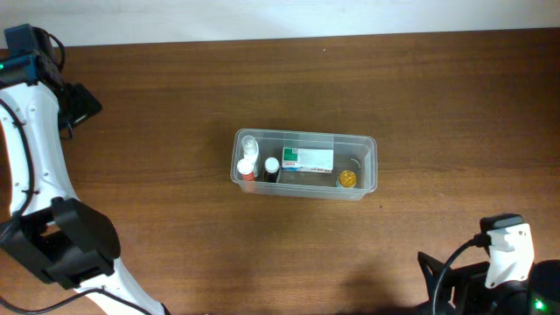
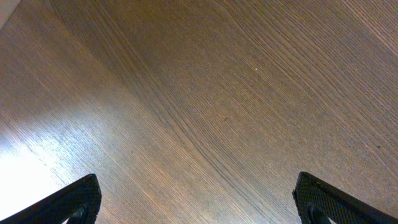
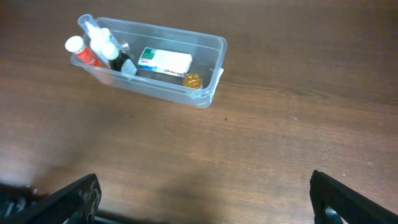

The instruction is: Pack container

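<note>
- The clear rectangular plastic container [image 1: 308,134] stood at the middle of the brown wooden tabletop [image 1: 175,105], well apart from both arms.
- It already held white-capped small bottles [image 1: 248,166] at its left end, a green-and-white carton box [image 1: 308,160] lying flat in the middle, and a gold-topped small item [image 1: 347,179] at its right end.
- No loose item showed on the tabletop, so you were probably at the closing check, with packing largely done.
- To do that check well, you needed to confirm that every item sat below the rim and to keep both arms away from the container walls.
- The left tool [image 2: 196,199] was spread wide and held nothing, pointing down at bare wood.
- The left arm stood at the far left edge of the tabletop.
- The right tool [image 3: 204,196] was likewise spread wide and empty, facing the container from the near right corner.
</note>
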Action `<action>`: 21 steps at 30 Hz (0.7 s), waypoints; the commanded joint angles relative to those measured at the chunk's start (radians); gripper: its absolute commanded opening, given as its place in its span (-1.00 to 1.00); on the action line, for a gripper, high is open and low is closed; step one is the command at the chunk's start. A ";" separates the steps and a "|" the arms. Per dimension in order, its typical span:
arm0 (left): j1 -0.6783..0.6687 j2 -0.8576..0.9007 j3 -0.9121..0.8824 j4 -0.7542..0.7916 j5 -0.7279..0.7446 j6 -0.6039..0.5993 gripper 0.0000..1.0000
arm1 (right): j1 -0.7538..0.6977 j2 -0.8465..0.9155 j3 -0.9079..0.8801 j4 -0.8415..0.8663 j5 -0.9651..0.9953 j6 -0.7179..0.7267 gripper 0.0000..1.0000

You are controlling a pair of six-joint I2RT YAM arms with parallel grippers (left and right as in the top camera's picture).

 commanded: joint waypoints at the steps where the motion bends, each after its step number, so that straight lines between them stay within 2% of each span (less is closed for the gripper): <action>1: 0.006 0.006 0.013 0.000 -0.004 0.001 0.99 | -0.003 0.002 -0.006 0.014 0.069 0.000 0.97; 6: 0.006 0.006 0.013 0.000 -0.004 0.001 0.99 | -0.025 -0.024 -0.055 0.143 0.066 0.001 0.97; 15: 0.006 0.006 0.013 0.000 -0.004 0.001 0.99 | -0.087 -0.359 -0.524 0.589 0.067 0.000 0.97; 21: 0.006 0.006 0.013 0.000 -0.004 0.001 0.99 | -0.109 -0.521 -0.860 0.960 0.048 0.000 0.97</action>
